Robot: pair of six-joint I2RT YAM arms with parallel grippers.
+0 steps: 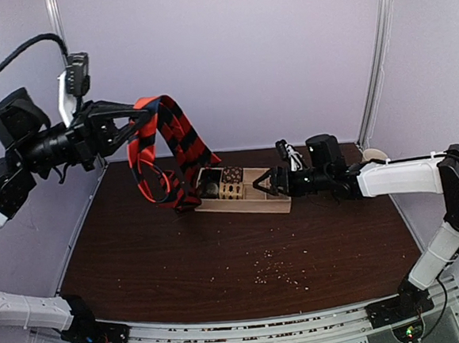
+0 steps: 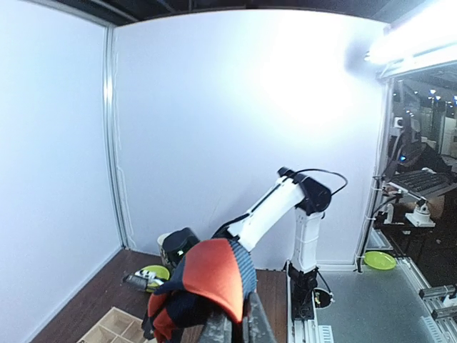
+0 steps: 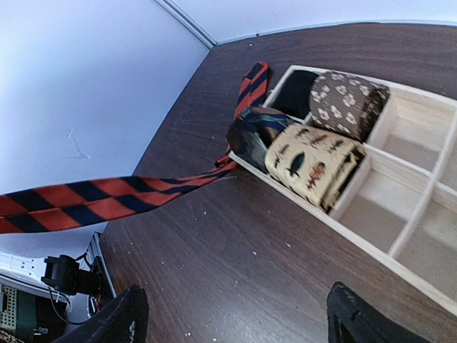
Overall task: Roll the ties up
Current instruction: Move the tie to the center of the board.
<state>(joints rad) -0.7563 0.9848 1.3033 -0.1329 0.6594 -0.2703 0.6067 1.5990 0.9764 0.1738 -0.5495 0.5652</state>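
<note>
The red-orange and black striped tie (image 1: pixel 167 137) is being held in the air above the far left part of the table (image 1: pixel 220 252). It is being folded over at its highest point, where it is being pinched by the left gripper (image 1: pixel 140 117). From that fold both lengths are being left to hang: one is being looped down on the left and the other is being slanted down to the right. The lower part is being supported by the tabletop just beside the left end of the wooden tray (image 1: pixel 248 207). In the left wrist view the fabric is being bunched over the fingers (image 2: pixel 214 330), which are being pressed close together with cloth between them.

Four small fabric rolls are being kept in the tray's left compartments. Two dark rolls are being kept at the end nearest the tie, and a cream roll (image 3: pixel 314 164) with small figures is being pressed against one of them. A brown roll (image 3: pixel 348 101) with pale prints is being kept just behind the cream one.

The right gripper (image 1: pixel 264 183) is being held low at the right half of the tray. Its fingers are being spread wide apart and nothing is being gripped between them.

Pale specks (image 1: pixel 273 271) are being shown scattered over the near part of the table, well apart from the tray.
</note>
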